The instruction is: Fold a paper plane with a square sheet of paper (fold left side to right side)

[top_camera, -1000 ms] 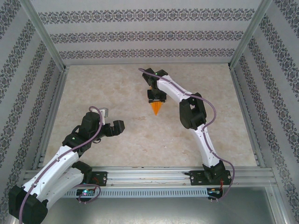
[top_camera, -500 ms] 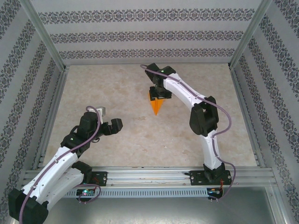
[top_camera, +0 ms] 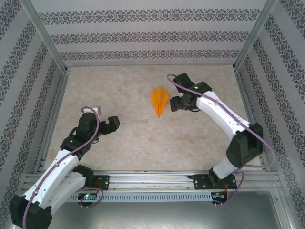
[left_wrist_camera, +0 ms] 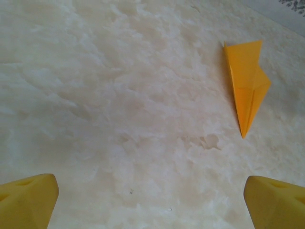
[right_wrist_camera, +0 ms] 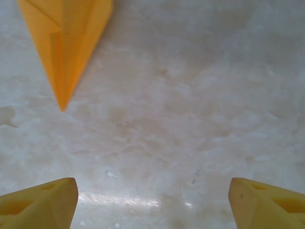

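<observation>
Your orange paper (top_camera: 159,100) lies folded to a dart on the table (top_camera: 143,143).
Your right fingers (right_wrist_camera: 43,200) stand wide and empty just beside it; left fingers (left_wrist_camera: 28,195) gape too, well apart, empty.

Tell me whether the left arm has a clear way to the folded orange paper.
Probably yes: bare table lies between the left arm and the paper; the right arm sits on its far side, apart.

Left arm (top_camera: 62,162): bent, near the worktop's (top_camera: 143,143) left edge; left gripper (top_camera: 107,119) spread wide, empty. Right arm (top_camera: 224,117): reaching toward mid-worktop; right gripper (top_camera: 173,103) spread wide, empty.
</observation>
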Controlling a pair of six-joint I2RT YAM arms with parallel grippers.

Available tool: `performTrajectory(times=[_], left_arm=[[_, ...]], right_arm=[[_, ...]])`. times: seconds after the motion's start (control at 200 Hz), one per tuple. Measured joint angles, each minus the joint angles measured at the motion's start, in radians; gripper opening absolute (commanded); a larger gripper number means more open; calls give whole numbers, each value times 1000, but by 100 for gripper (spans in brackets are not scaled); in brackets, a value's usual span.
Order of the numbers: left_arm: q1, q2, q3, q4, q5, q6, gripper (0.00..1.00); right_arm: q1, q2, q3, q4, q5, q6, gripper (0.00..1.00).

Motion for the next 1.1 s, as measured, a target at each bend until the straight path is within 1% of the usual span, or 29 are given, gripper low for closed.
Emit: performTrajectory(times=[0.165, 0.345, 0.63, 0.804, 0.974, 1.104], left_arm=[[8, 50, 35, 2, -27, 0, 100], [12, 88, 60, 18, -45, 0, 100], [15, 124, 62, 40, -56, -8, 100], [19, 128, 68, 43, -59, -10, 100], [22, 134, 75, 46, -59, -11, 100], [30, 137, 77, 46, -59, -11, 100]], right_arm=[[-84, -213, -212, 111, -10, -35, 98], [-183, -413, -388, 214, -38, -68, 98], [-325, -622, -597, 389, -92, -94, 98], [-359, -751, -739, 536, -94, -93, 98], [-362, -858, -887, 692, -48, -98, 98], [-363, -935, -1013, 815, -22, -132, 98]])
